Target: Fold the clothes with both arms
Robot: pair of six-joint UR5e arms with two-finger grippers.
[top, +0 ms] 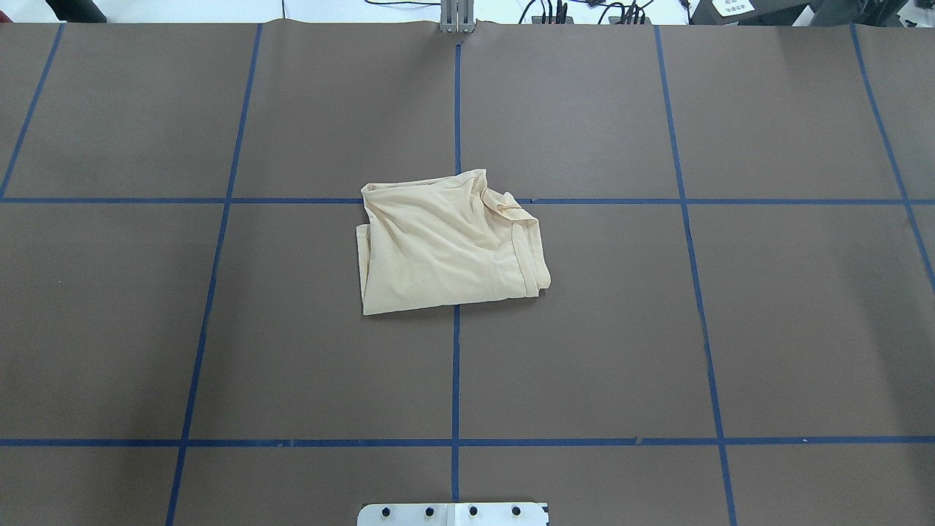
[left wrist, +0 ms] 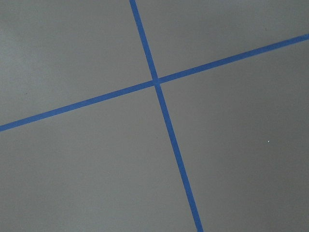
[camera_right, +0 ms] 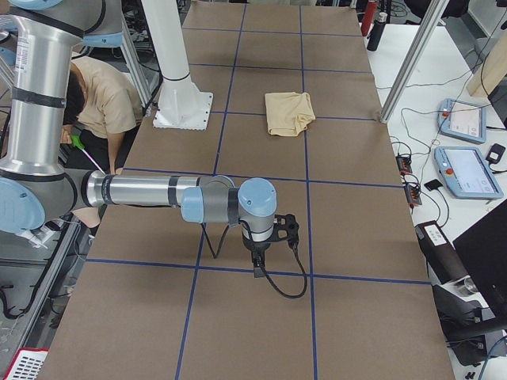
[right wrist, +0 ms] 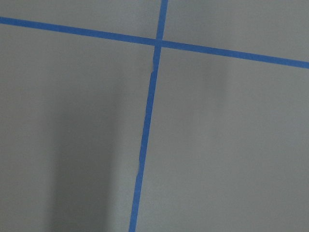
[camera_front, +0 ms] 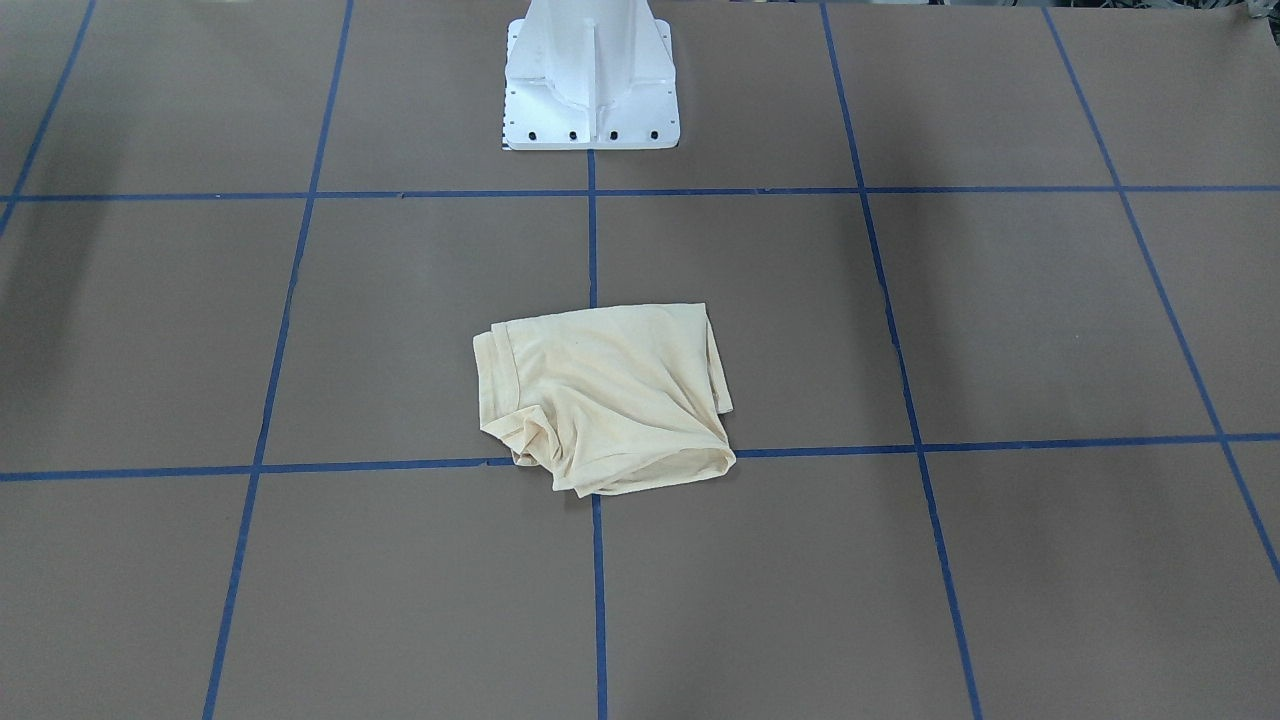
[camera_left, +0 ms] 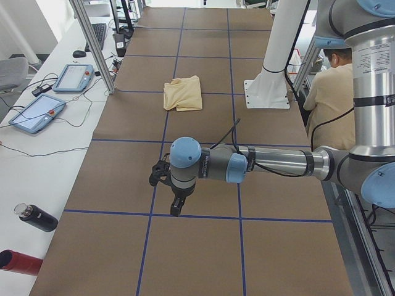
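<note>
— Well, where does the T-shirt (top: 445, 245) sit?
— Folded, mid-table (top: 219, 329), lying over the crossing of the centre tape line (top: 456, 380) and a cross line (top: 621, 201); its edges are uneven.
— Clearance?
— The left gripper (camera_left: 176, 208) and the right gripper (camera_right: 258, 269) point down over opposite table sides, well apart from it. Spread or pressed together, I cannot tell.

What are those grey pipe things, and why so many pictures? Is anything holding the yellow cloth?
Those are two robot arms. One side picture shows the left arm, the other the right arm. Two pictures look down on the table, one from behind the robot, one facing it. Two come from wrist cameras and show only blue tape lines. The yellow cloth is a folded T-shirt lying there. The left end effector and right end effector, the grabbing parts, hang far from it, so nothing holds it.
</note>
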